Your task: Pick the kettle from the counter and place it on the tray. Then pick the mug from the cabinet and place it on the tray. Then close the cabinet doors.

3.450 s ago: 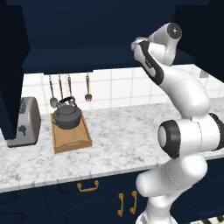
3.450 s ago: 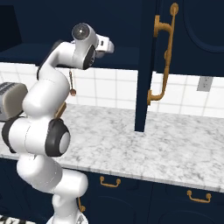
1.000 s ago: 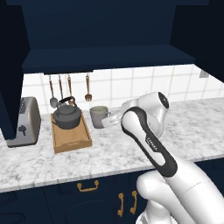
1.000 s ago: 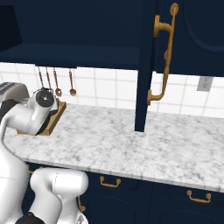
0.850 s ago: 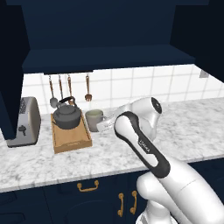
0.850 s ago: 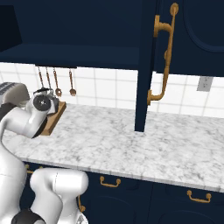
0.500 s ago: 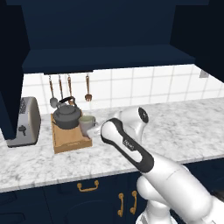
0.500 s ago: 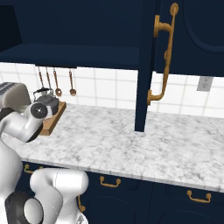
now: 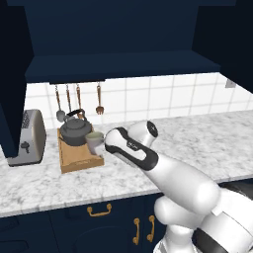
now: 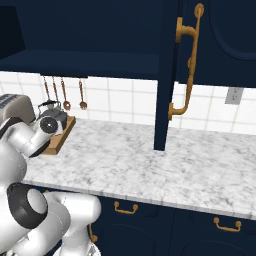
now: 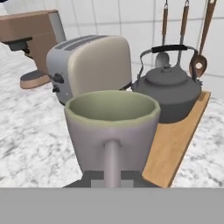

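In the hand view the grey-beige mug (image 11: pixel 111 124) with a greenish inside sits right in front of the camera. My gripper (image 11: pixel 111 177) is shut on its side handle. Behind it the dark grey kettle (image 11: pixel 168 89) stands on the wooden tray (image 11: pixel 175 140). From the left base view the mug (image 9: pixel 95 142) hangs at the tray's (image 9: pixel 79 160) right edge, beside the kettle (image 9: pixel 74 131), and I cannot tell whether it touches the tray. The cabinet (image 9: pixel 123 64) above stands open, with both doors (image 10: pixel 167 75) swung out over the counter (image 10: pixel 150 165).
A silver toaster (image 9: pixel 27 138) stands left of the tray, with a brown coffee machine (image 11: pixel 30 35) beyond it. Utensils (image 9: pixel 79 96) hang on the tiled wall behind the kettle. One open door's brass handle (image 10: pixel 187 65) juts out at the right.
The arm has swung down from the cabinet. In the last second it carried the mug slightly leftward at the tray's edge beside the kettle.
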Robot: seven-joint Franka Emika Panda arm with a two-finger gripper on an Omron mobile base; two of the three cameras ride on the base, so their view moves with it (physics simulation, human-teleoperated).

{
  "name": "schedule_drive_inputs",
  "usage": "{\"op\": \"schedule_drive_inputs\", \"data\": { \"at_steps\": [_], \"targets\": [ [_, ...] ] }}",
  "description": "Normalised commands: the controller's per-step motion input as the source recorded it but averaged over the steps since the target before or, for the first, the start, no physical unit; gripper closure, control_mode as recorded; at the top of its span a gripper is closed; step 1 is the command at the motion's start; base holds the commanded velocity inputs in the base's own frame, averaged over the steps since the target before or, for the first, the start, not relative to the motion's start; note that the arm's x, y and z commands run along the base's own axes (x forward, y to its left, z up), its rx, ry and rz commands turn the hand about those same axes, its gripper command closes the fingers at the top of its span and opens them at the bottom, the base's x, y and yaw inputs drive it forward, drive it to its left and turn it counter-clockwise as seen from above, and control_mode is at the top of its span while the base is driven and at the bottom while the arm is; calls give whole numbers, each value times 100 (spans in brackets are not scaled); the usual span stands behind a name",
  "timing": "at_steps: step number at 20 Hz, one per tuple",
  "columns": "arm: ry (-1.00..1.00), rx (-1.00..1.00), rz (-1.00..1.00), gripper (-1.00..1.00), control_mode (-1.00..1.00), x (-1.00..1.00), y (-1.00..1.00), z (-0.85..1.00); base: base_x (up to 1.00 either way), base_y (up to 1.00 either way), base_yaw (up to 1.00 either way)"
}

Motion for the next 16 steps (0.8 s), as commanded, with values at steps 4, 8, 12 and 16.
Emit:
{"op": "schedule_drive_inputs", "data": {
  "at_steps": [4, 8, 12, 16],
  "targets": [
    [2, 0, 3, 100, -100, 21, 6, -19, 0, 0, 0],
    [-1, 0, 0, 100, -100, 12, 13, -32, 0, 0, 0],
    [-3, 0, 0, 100, -100, 15, 22, -36, 0, 0, 0],
    [0, 0, 0, 100, -100, 31, 13, -21, 0, 0, 0]
  ]
}}
